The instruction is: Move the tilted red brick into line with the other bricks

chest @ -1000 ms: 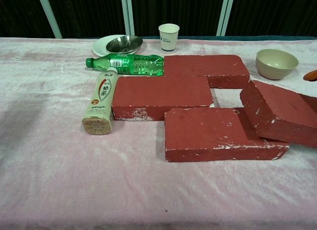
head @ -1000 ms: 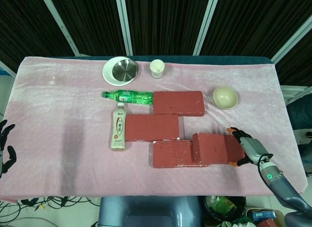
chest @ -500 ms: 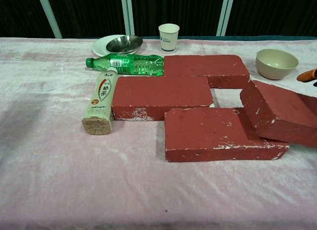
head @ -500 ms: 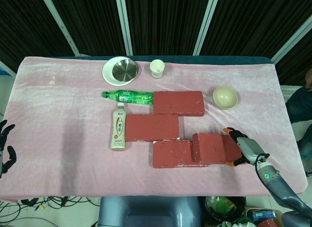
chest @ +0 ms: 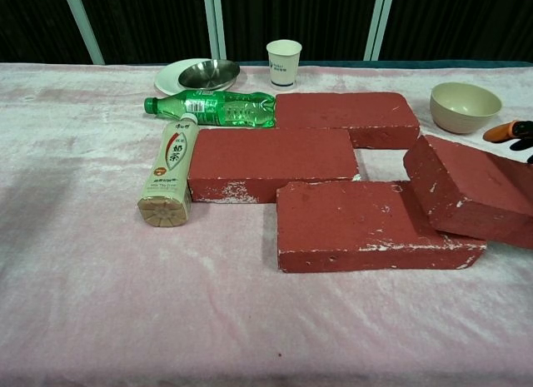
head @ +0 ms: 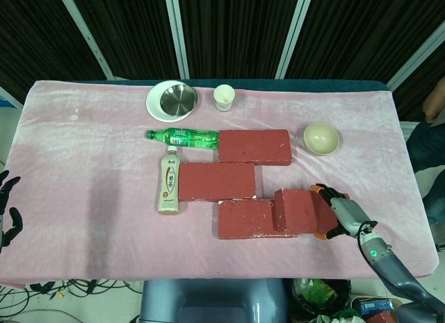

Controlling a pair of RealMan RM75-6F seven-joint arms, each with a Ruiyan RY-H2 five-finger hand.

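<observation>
— Since a second ago: right hand [head: 336,210] has slid in along the tilted red brick [head: 303,210], now covering its right end; brick itself unchanged.

— Grip?

— Head view: fingers spread above and below the brick's end, orange tips against it. The hand is open around the end, not gripping it. Chest view gives only fingertips [chest: 510,132] at the right edge, beyond the brick's far corner.

— Brick's position?

— Chest view is clearest: its left end is propped on the front brick [chest: 358,223], right end lower on the pink cloth [chest: 75,270]. Head view flattens the tilt. Middle brick [head: 217,181] and back brick [head: 254,146] step away behind, each flat.

— Left hand?

— Head view only, at the far left edge [head: 7,210], fingers apart, holding nothing, off the table.

— Other items?

— Green bottle [head: 182,137] lying against the back brick's left end; tea bottle [head: 169,189] beside the middle brick. Plate with steel bowl [head: 172,101], paper cup [head: 224,97], cream bowl [head: 320,139].
</observation>
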